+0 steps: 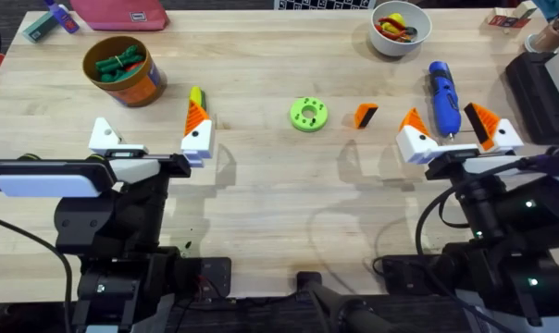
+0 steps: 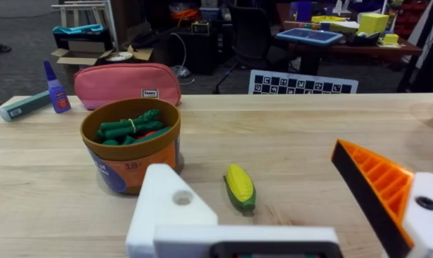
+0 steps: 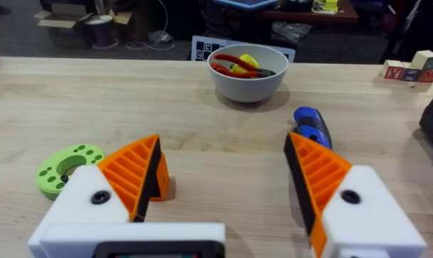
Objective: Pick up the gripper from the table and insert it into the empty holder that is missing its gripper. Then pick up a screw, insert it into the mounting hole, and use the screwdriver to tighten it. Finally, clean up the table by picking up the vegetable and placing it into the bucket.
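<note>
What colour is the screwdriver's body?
Blue; the screwdriver shows best in the overhead view.

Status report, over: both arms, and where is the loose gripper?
Both grippers open, empty. Loose gripper on table, right of green disc. Left holder bare. Nothing in the way.

A round green disc with holes (image 1: pixel 308 114) is lying flat near the middle of my worktop (image 1: pixel 261 185). A white bowl (image 1: pixel 401 28) holding red and yellow pieces is sitting at the far edge, right of centre. A pink zipped pouch (image 1: pixel 118 12) is resting at the far left edge, with a small blue-capped bottle (image 2: pixel 56 89) and a teal tube (image 2: pixel 24 104) lying just beside it.
</note>
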{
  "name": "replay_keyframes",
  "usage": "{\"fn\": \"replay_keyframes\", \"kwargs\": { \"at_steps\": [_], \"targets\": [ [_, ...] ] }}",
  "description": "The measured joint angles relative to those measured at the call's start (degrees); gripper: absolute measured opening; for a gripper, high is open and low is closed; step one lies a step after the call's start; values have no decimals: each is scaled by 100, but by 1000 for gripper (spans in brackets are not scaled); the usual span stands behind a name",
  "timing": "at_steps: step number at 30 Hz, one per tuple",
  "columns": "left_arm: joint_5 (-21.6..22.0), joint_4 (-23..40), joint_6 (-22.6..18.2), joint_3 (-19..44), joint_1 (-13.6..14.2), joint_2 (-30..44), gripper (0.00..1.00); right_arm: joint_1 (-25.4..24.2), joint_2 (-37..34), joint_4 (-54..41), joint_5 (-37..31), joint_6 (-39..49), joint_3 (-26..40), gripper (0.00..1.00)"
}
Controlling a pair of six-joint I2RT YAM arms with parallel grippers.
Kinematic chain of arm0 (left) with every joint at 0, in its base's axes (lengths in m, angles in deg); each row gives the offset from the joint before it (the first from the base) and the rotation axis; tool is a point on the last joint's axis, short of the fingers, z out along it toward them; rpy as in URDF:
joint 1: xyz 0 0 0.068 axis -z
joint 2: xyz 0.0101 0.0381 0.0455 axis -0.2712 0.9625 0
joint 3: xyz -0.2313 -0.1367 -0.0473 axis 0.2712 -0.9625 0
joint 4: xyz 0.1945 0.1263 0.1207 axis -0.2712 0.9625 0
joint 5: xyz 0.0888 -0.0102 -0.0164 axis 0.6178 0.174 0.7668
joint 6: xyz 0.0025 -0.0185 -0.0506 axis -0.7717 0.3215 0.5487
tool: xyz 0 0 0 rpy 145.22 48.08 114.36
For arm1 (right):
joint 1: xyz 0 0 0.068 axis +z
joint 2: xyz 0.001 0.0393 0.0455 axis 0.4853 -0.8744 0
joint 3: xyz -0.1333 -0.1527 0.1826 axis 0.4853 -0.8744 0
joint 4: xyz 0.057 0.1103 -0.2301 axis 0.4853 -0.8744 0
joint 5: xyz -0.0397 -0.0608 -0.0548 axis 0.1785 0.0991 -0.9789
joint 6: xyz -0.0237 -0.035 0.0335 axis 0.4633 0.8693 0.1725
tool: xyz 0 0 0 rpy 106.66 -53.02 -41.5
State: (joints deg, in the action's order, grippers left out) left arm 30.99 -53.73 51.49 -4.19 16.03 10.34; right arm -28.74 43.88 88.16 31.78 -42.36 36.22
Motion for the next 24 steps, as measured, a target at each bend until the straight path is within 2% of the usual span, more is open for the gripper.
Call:
{"fn": "replay_keyframes", "kwargs": {
  "at_steps": [8, 12, 14, 16, 19, 24],
  "targets": [
    [2, -232, 0, 0, 0, 0, 986, 0, -2, 61, 2, 0, -2, 992],
    [4, -645, -5, 2, 0, 1, 985, 0, -12, 949, 4, 0, -2, 992],
    [4, -652, -19, 19, 0, 0, 985, 0, -11, 1454, 2, 2, 4, 992],
    [4, -514, -43, 125, 0, 2, 985, 0, -11, 1565, 2, 2, 75, 992],
    [23, -98, -90, 594, 0, 91, 985, 0, -33, 1252, 4, 2, 384, 992],
    [197, 973, -141, 2069, -2, 941, 985, 0, -546, 55, 4, 0, 1545, 992]
  ]
}}
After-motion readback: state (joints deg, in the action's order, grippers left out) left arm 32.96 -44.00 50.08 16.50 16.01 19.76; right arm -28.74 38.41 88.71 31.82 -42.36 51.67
